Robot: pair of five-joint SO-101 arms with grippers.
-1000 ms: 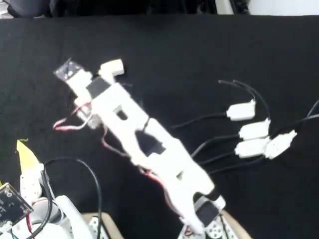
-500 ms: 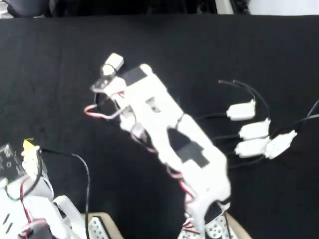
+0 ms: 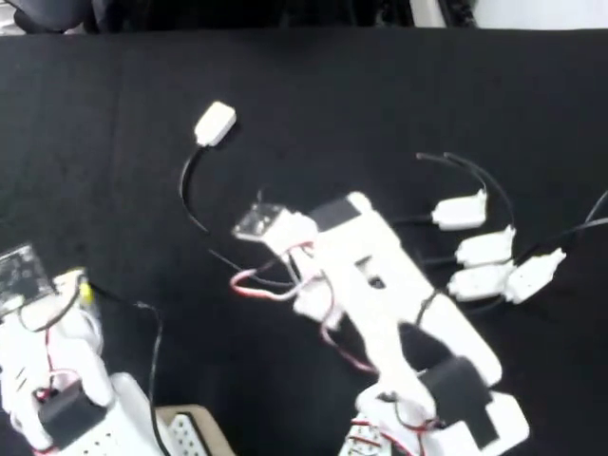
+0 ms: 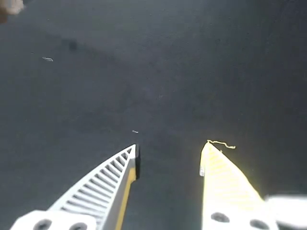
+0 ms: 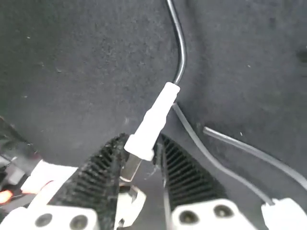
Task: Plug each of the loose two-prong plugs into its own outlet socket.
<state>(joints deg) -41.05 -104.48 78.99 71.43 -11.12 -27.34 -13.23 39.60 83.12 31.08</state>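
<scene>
Right wrist view supplies the grasp detail. The right claw [image 5: 141, 143] is clenched on a white plug [image 5: 152, 120], with its black ribbed fingers [image 5: 96, 167] pressing on both sides of the plug body. A grey metal part, apparently a prong [image 5: 128, 168], projects from the body into the space between the fingers. The plug cable [image 5: 180, 52] is black and runs away from the claw over the black bench [image 5: 72, 57]. A second cable [image 5: 225, 143] lies beside it, and part of another white piece [image 5: 285, 213] lies near the claw.

High view gives the layout, which the wrist views do not. The right arm [image 3: 380, 294] lies diagonally from the near edge to the middle of the bench. A single white connector [image 3: 216, 123] lies apart from it toward the far left. Its connector cable [image 3: 183, 185] curves back toward the arm's tip; whether this is the plug cable cannot be determined. A group of four connectors [image 3: 484, 249], white with black leads, lies close together at the right side. Plug or socket cannot be told for these.

The left arm [image 3: 57, 380] stands at the near left corner. Left wrist view shows the left claw [image 4: 170, 146] released, with its white finger [image 4: 110, 177] and yellow finger [image 4: 223, 177] spread apart above the bench.

A circuit board [image 3: 21, 271] on the left arm carries markings too small to read.
</scene>
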